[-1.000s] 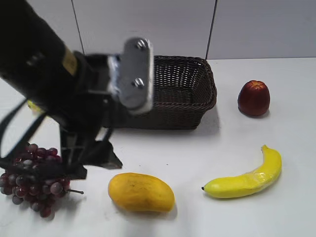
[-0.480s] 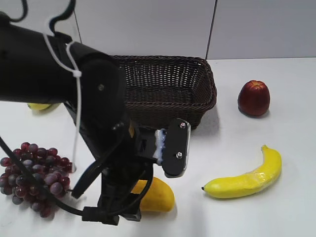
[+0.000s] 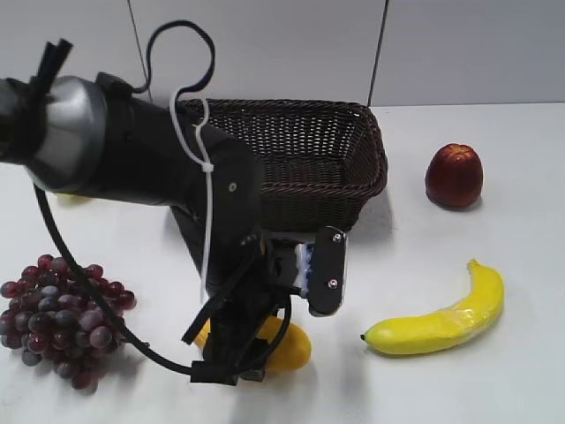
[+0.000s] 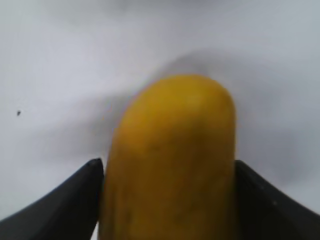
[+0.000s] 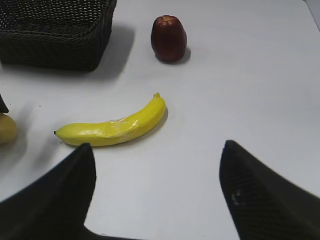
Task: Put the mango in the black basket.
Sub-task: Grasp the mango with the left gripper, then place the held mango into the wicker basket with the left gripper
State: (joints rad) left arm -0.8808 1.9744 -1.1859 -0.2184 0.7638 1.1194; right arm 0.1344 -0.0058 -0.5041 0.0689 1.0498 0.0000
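The orange-yellow mango (image 3: 293, 346) lies on the white table at the front, mostly hidden under my left arm. In the left wrist view the mango (image 4: 172, 125) fills the gap between my left gripper's (image 4: 168, 165) two black fingers. The fingers stand spread wide, close against both its sides. In the exterior view the left gripper (image 3: 243, 352) points down over the mango. The black basket (image 3: 327, 168) stands behind it, apparently empty as far as the arm lets me see, and also shows in the right wrist view (image 5: 55, 30). My right gripper (image 5: 157, 150) is open and empty above bare table.
A yellow banana (image 3: 441, 322) lies at the front right, right of the mango. A dark red fruit (image 3: 454, 175) stands to the right of the basket. A bunch of purple grapes (image 3: 57, 314) lies at the front left.
My left arm swung in from the left and came down over the mango. The gripper now straddles it. The fruits and the basket have not moved.
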